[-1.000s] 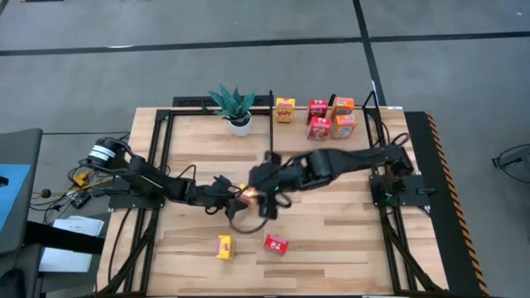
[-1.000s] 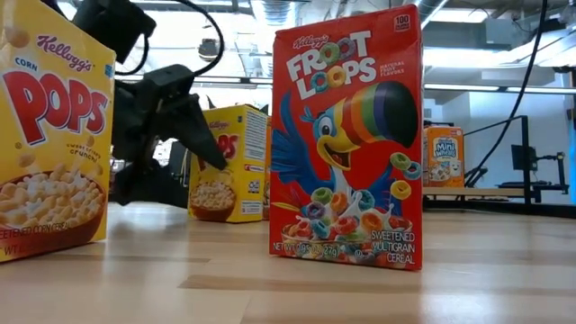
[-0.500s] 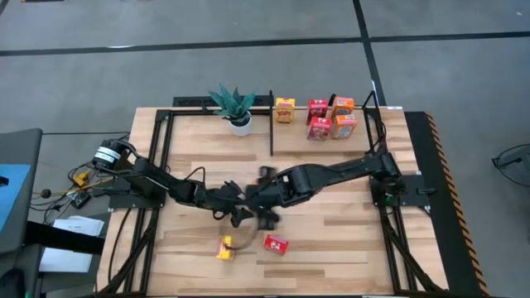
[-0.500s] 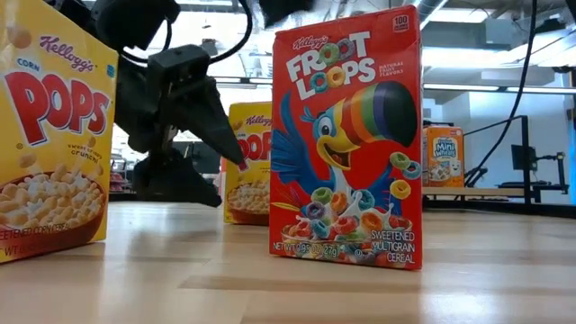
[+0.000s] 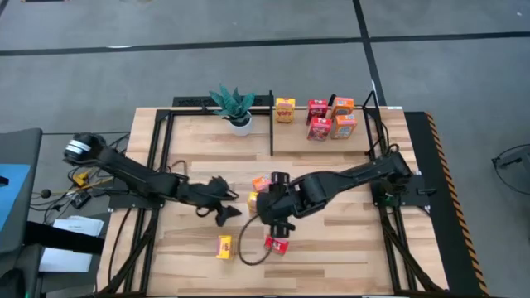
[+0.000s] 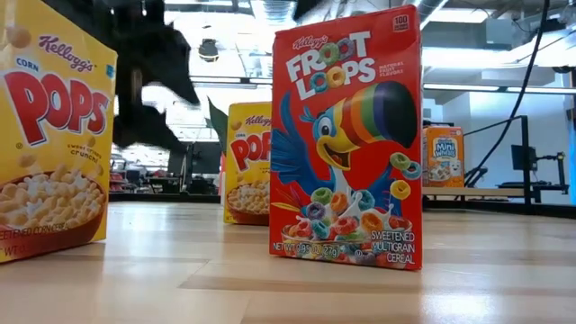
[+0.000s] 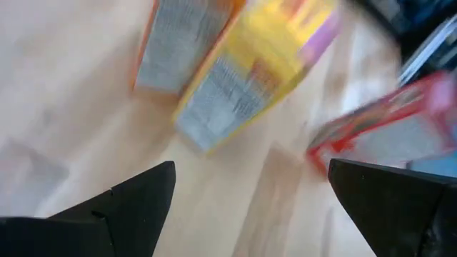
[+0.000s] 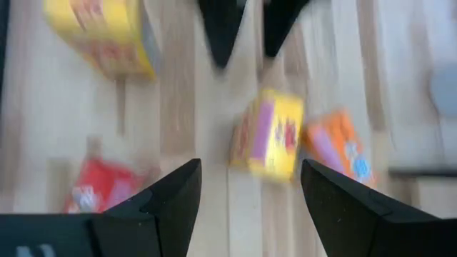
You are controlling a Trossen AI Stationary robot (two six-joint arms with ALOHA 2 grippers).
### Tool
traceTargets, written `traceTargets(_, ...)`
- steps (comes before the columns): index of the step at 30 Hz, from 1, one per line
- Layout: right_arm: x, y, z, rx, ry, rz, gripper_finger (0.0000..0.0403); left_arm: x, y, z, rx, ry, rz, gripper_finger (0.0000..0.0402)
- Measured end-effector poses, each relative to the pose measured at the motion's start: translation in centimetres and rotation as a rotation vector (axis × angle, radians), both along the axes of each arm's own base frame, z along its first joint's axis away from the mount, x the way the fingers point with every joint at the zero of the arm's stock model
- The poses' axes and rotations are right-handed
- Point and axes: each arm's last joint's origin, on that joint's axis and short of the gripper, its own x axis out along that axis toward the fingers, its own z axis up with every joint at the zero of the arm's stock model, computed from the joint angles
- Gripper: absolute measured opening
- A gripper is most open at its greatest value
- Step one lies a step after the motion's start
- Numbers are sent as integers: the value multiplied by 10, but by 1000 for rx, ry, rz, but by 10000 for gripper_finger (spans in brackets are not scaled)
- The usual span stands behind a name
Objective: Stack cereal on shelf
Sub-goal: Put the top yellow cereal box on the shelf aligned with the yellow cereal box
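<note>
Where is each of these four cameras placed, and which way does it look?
High view: above, looking straight down on the table, both arms, the shelf.
Low view: at tabletop height, looking across past a Froot Loops box; a dark arm blurs by.
Left wrist view: on the left arm, looking past its open fingers at boxes.
Right wrist view: on the right arm, past its open fingers.
Shared: both wrist views show the yellow box.

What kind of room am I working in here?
Probably a robotics lab or workshop, not a shop: the light wooden table stands on a bare grey floor, black cables hang behind, and ceiling strip lights run over open workspace.
</note>
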Motion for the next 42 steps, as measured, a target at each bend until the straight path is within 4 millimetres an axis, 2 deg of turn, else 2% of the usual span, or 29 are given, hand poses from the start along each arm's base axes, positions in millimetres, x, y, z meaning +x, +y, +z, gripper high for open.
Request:
traceTargets(2,-9,2,4,2,-29,-3,265,-10,2,16,11,-44,25,359)
traceTargets(5,-31,-6,18,11,-109,-25,265,-27,4,39,26,-137,57,359)
traceTargets(7,-38,-14,17,46,-194,-55,265,-38,6,52,42,-191,78,359)
traceTargets(11,-42,-24,-17,115,-293,-122,265,-57,11,72,47,-289,121,359)
traceTargets(14,-40,-26,-34,146,-322,-148,265,-67,13,80,42,-335,141,359)
traceTargets(16,-39,-26,-44,140,-305,-149,265,-72,15,82,45,-338,147,359)
traceTargets(19,-27,-23,-59,125,-298,-137,265,-77,17,85,41,-349,150,359)
traceTargets(26,-12,-27,-90,91,-229,-146,265,-79,18,86,37,-354,151,359)
traceTargets(36,-4,-40,-94,101,-239,-175,265,-80,18,82,45,-319,152,359)
traceTargets(42,-1,-39,-98,129,-233,-157,265,-80,18,81,51,-308,152,359)
